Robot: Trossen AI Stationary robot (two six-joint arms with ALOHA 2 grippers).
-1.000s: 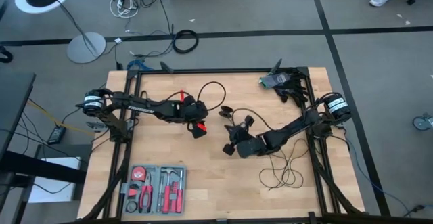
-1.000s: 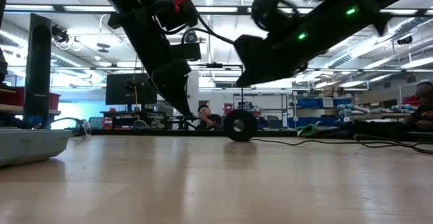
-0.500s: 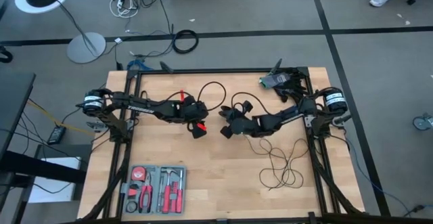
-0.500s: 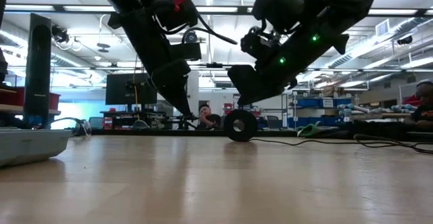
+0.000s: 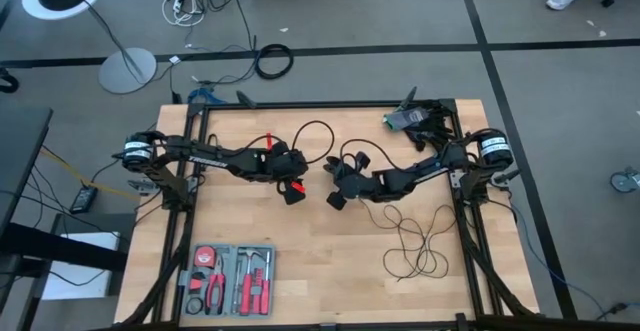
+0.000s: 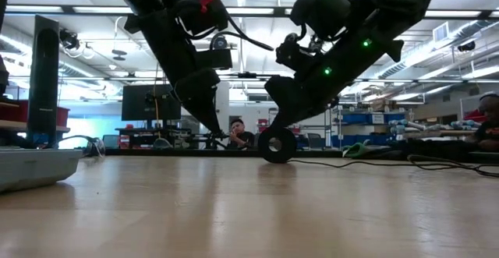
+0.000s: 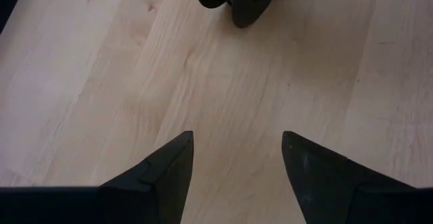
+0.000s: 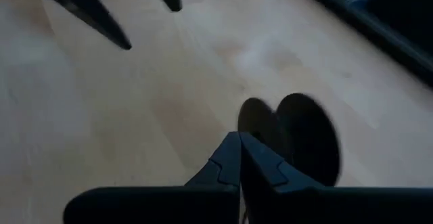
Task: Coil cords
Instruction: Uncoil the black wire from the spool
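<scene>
Right arm has swung in from mid-tabletop toward the puck; left hasn't moved.
High: right end effector (image 5: 338,197) just beside puck (image 5: 330,167); wire (image 5: 415,243) trails off toward the right arm's side.
Low: right sits directly over the upright puck.
Left wrist: left end effector (image 7: 237,158) apart, empty, puck ahead.
Right wrist: fingers together, puck just beyond tips. Right is nearer.

left gripper (image 7: 237,158): mid-table, jaws parted, empty | right gripper (image 8: 240,158): facing it, jaws closed
</scene>
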